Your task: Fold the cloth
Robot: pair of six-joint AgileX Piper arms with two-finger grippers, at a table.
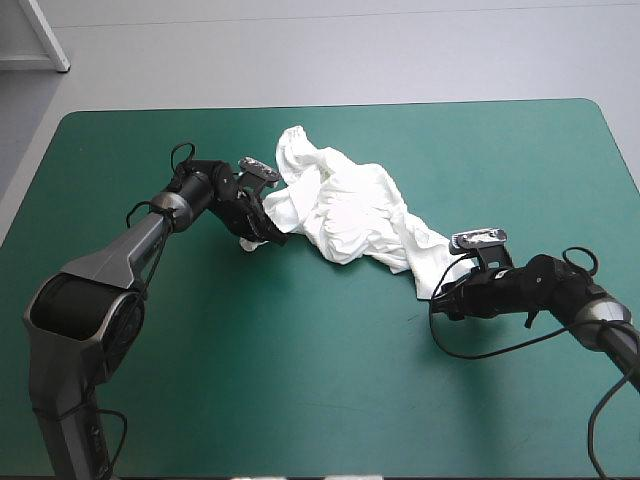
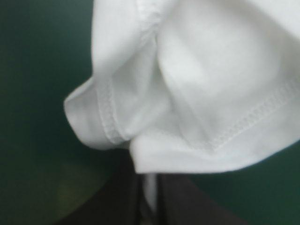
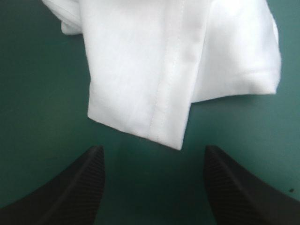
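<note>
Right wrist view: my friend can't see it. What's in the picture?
A hemmed corner of the white T-shirt lies on the teal-green cover, just ahead of the right gripper. Its black jaws stand open, not touching the fabric.

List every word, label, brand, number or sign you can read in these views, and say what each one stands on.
There are none to read.
The T-shirt shows only plain white cloth and stitched hems, with no print or tag in view.
The teal-green cover bears no marking.
</note>
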